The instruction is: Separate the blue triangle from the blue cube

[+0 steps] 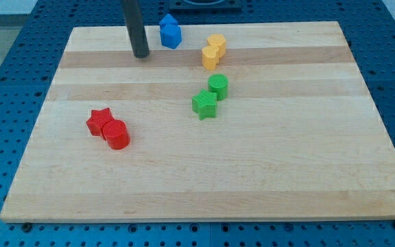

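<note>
Two blue blocks sit touching at the view's top, near the board's far edge: the blue triangle (167, 21) behind and the blue cube (171, 34) in front, so close that their outlines merge. My tip (141, 54) rests on the board to the left of the blue pair, a short gap away, touching neither block.
Two yellow blocks (213, 51) stand right of the blue pair. A green cylinder (218, 86) and green star (204, 104) sit mid-board. A red star (100, 121) and red cylinder (116, 134) lie at the left. The wooden board (286, 171) rests on a blue perforated table.
</note>
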Robot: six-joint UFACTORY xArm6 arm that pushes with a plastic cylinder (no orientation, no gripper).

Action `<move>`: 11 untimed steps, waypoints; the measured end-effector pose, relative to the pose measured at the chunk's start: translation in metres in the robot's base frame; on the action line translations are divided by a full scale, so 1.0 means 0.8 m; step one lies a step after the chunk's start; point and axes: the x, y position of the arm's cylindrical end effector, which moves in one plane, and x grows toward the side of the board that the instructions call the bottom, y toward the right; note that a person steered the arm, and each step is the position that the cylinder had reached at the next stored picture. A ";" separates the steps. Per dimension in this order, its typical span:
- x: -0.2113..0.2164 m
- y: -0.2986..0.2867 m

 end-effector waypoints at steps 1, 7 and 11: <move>-0.003 0.040; -0.117 0.084; -0.101 0.045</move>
